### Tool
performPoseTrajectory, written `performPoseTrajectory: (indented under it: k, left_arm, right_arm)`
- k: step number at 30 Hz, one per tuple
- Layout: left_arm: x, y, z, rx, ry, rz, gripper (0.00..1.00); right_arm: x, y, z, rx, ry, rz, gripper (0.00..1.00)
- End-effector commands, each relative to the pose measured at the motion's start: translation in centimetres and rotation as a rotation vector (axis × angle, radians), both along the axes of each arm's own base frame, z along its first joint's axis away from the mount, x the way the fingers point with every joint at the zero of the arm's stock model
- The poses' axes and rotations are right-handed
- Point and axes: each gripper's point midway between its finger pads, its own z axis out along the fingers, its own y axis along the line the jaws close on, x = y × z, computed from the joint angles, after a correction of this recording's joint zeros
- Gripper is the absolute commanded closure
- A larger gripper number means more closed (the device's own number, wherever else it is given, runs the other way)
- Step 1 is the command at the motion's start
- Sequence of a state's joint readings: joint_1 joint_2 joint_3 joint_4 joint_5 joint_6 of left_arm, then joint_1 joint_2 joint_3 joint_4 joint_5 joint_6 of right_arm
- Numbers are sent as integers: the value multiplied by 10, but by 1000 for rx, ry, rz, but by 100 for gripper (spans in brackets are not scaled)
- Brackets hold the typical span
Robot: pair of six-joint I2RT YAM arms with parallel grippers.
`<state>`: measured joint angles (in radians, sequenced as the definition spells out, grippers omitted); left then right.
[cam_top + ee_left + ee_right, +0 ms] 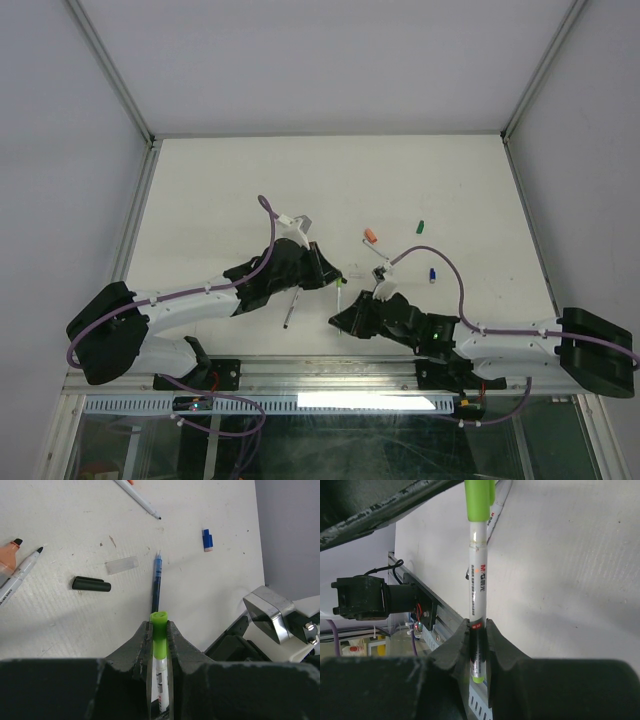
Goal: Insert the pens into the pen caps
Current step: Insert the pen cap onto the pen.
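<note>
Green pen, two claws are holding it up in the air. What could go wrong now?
1. The left gripper pinches the green cap and the right gripper pinches the pen by its tail; if they push out of line, the pen may twist or slip.
2. I can't tell whether the cap is fully on, so it might pop off.
3. A blue pen lies just beneath; a drop could knock it.

Top external: hanging high at near side, looking down over whole table (230, 190); distant. Left wrist: riding close behind own fingers (139, 647), facing right across table. Right wrist: sitting equally close, facing left along near rail (434, 614). All three sharing green-ended pen (476, 580) at centre.
</note>
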<state>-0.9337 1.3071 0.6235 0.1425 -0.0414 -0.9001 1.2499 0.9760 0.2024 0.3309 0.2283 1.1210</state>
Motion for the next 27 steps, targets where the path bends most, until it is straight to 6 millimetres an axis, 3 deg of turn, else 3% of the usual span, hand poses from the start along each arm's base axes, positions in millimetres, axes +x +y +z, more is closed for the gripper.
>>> performPoseTrajectory:
  k: [1, 18, 27]
  left_arm:
    - [3, -4, 10, -43, -22, -11, 100]
    - [3, -4, 14, -48, -24, -10, 100]
    - [4, -2, 19, -51, -32, 2, 79]
  right_arm:
    - [17, 12, 29, 65, -36, -57, 100]
    - [20, 13, 31, 45, -30, -64, 100]
    - [18, 7, 20, 13, -19, -64, 100]
